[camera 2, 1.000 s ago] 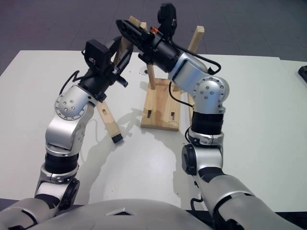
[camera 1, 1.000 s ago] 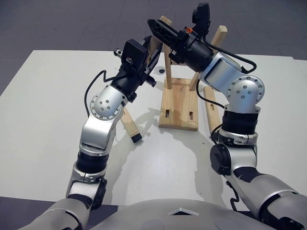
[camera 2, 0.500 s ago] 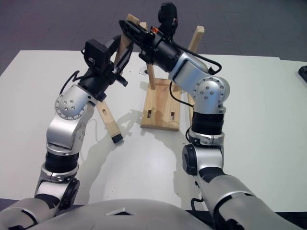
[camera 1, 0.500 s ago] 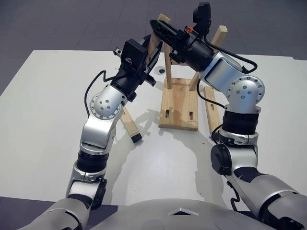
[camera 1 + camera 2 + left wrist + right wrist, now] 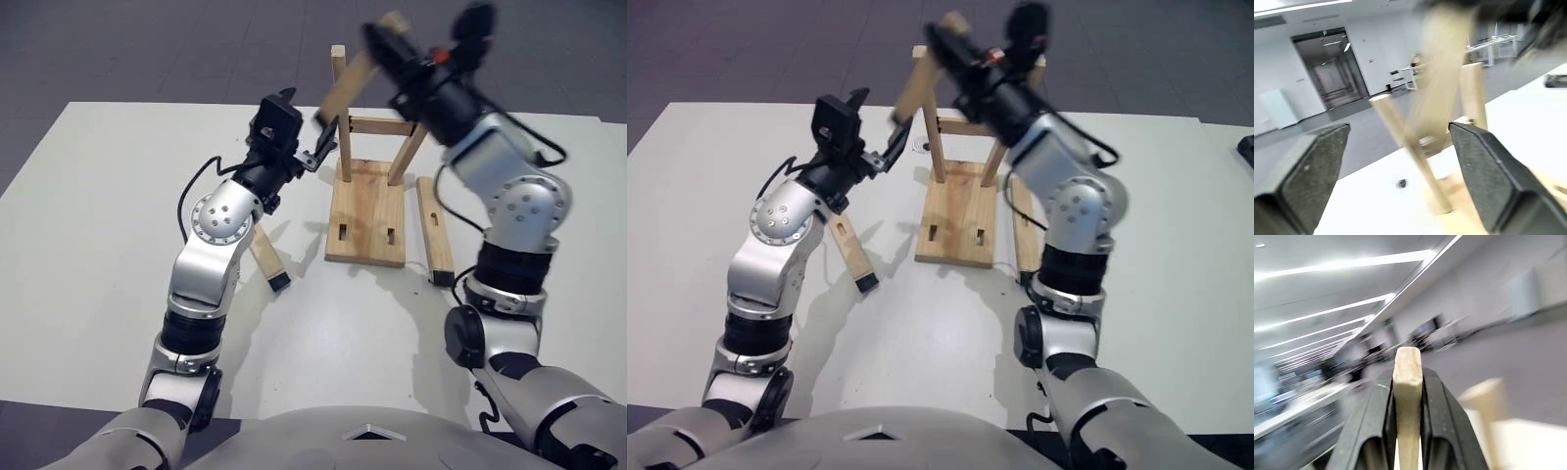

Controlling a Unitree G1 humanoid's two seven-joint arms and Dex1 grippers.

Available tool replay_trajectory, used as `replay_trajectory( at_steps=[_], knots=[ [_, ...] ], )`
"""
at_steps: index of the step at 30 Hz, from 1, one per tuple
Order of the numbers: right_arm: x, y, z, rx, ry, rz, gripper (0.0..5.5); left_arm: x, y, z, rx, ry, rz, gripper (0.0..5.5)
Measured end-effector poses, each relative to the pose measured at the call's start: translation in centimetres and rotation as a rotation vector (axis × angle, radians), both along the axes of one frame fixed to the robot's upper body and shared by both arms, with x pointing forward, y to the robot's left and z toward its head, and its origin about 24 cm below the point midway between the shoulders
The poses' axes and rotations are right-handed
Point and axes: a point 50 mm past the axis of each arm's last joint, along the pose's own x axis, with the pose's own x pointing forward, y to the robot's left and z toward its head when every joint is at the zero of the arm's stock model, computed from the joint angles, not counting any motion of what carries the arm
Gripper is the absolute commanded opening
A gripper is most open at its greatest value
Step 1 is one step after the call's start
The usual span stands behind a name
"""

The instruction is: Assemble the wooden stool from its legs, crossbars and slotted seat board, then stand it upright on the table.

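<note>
Slotted seat board lies flat on the white table, toward the far middle, two slots showing at its near end. Two legs stand in its far end: a near-upright leg on the robot's left side and a slanted leg on the right. A crossbar joins them high up. Right gripper is up in the air above and in front of the standing legs, fingers clamped on both sides of a raised crossbar (blurred). That piece slants down toward the robot's left, and its lower end is beside the middle of the near-upright leg; touching or not, cannot tell. Left gripper hangs in the air just left of the standing legs, fingers spread wide with nothing grasped; the raised crossbar's lower end is close ahead of them. Right loose leg lies flat just beside the board's right edge, roughly parallel to it. Left loose leg lies flat left of the board, partly under the left arm, with a dark cap on its near end.
</note>
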Motion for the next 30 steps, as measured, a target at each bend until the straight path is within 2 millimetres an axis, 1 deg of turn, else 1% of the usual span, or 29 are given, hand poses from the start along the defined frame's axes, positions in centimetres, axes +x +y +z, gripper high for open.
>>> replay_trajectory(
  at_steps=[1, 2, 3, 5, 6, 7, 8, 9, 11, 13, 14, 15, 17, 18, 20, 27, 30],
  knots=[
    [-1.0, -2.4, 0.7, 0.006, -0.048, -0.103, 0.41, 0.1, 1.6, 0.1, -0.027, -0.001, 0.077, 4.52],
    [-2.0, -4.1, 1.4, 0.019, -0.087, -0.159, 0.41, 0.1, 3.0, 0.3, -0.072, -0.007, 0.141, 4.7],
    [-2.7, -5.0, 1.8, 0.04, -0.105, -0.18, 0.41, 0.1, 3.7, 0.4, -0.12, -0.012, 0.179, 4.89],
    [-3.2, -6.5, 2.2, 0.073, -0.095, -0.234, 0.41, 0.3, 4.2, 0.6, -0.209, -0.014, 0.225, 5.25],
    [-3.4, -7.1, 2.0, 0.073, -0.076, -0.263, 0.41, 0.5, 4.6, 0.8, -0.254, -0.017, 0.259, 5.39],
    [-3.5, -7.4, 1.6, 0.062, -0.059, -0.28, 0.41, 0.8, 5.1, 0.9, -0.289, -0.014, 0.29, 5.4],
    [-3.5, -7.8, 0.7, 0.048, -0.018, -0.3, 0.41, 1.0, 6.0, 0.8, -0.332, -0.006, 0.348, 5.4],
    [-3.5, -8.1, -0.7, 0.02, 0.041, -0.339, 0.41, 1.3, 7.0, 0.5, -0.361, 0.01, 0.407, 5.4],
    [-3.5, -8.6, -3.9, -0.033, 0.176, -0.403, 0.41, 1.4, 8.1, -0.2, -0.385, 0.041, 0.477, 5.4],
    [-3.9, -9.0, -8.8, -0.076, 0.362, -0.459, 0.41, 1.5, 8.3, -0.5, -0.402, 0.058, 0.478, 5.4],
    [-4.2, -9.1, -10.5, -0.071, 0.425, -0.469, 0.41, 1.6, 8.2, -0.5, -0.408, 0.059, 0.469, 5.4],
    [-4.7, -9.0, -12.1, -0.059, 0.48, -0.471, 0.41, 1.6, 8.1, -0.5, -0.412, 0.061, 0.459, 5.4],
    [-5.2, -8.6, -13.9, -0.033, 0.535, -0.463, 0.41, 1.7, 7.6, -0.6, -0.421, 0.066, 0.435, 5.4],
    [-5.3, -8.4, -14.1, -0.02, 0.539, -0.455, 0.41, 1.7, 7.4, -0.6, -0.438, 0.072, 0.418, 5.4],
    [-5.3, -8.0, -13.9, 0.0, 0.524, -0.436, 0.41, 1.8, 6.9, -0.8, -0.45, 0.083, 0.403, 5.4],
    [-4.8, -6.7, -12.5, 0.067, 0.46, -0.377, 0.41, 2.3, 6.0, -1.8, -0.46, 0.132, 0.401, 5.4],
    [-4.5, -6.2, -12.7, 0.082, 0.461, -0.363, 0.41, 2.6, 5.6, -2.2, -0.458, 0.149, 0.395, 5.4]
  ],
)
